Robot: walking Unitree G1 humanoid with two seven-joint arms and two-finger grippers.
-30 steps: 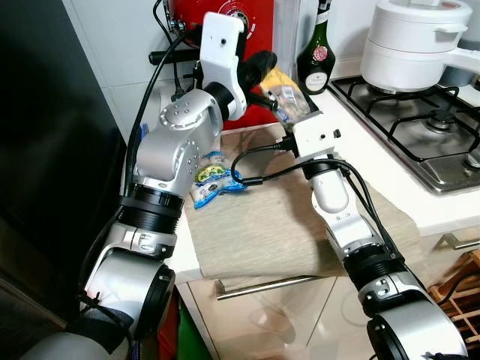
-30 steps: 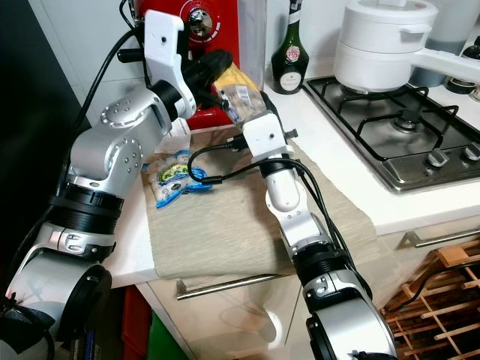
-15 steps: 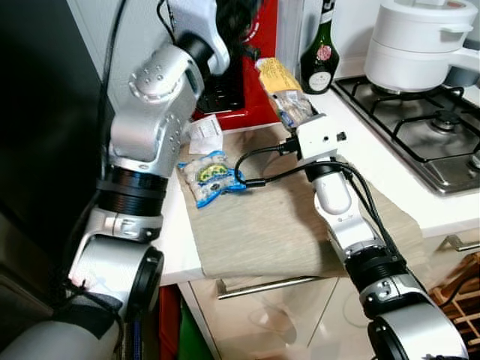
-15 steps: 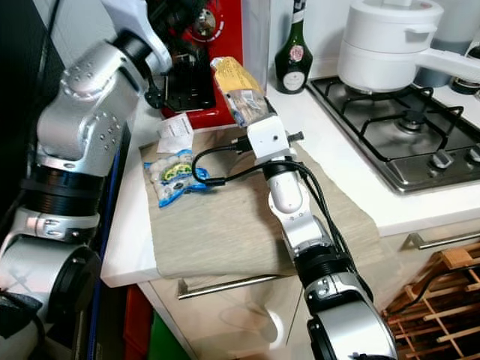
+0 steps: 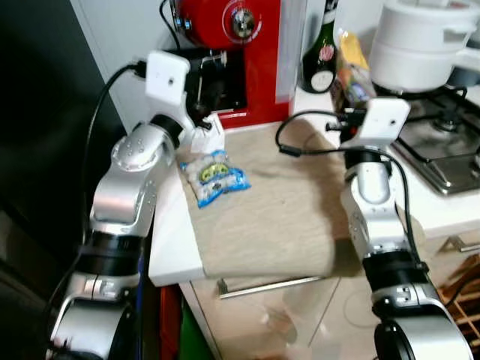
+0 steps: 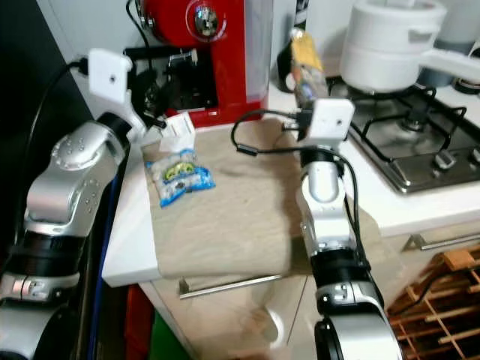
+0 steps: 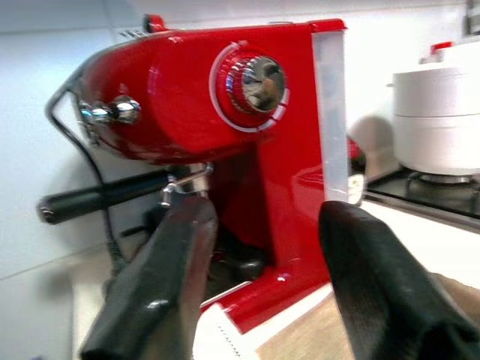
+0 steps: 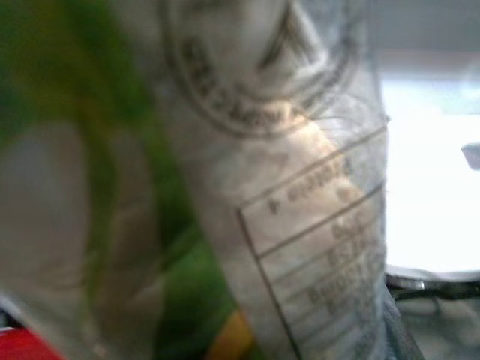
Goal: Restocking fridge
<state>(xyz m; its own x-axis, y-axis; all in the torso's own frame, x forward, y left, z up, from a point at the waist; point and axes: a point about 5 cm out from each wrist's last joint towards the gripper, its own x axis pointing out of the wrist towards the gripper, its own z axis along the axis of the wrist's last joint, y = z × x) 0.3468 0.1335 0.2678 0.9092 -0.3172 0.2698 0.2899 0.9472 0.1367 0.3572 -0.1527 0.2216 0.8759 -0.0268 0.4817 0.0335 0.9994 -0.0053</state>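
My right gripper (image 6: pixel 304 84) squeezes a see-through food bag (image 6: pixel 304 66) up high near the green bottle (image 5: pixel 320 58) at the upper middle, my left gripper (image 7: pixel 262 277) hangs open by the red coffee machine (image 5: pixel 240 52), and a swing could knock the bottle over.

Head stereo pair: high, tilted down over counter (image 5: pixel 247 225); both eyes share red coffee machine (image 5: pixel 240 52) and hob (image 6: pixel 409 161). Left wrist: low, facing that machine close up. Right wrist: pressed against clear bag (image 8: pixel 247 172), blurred.
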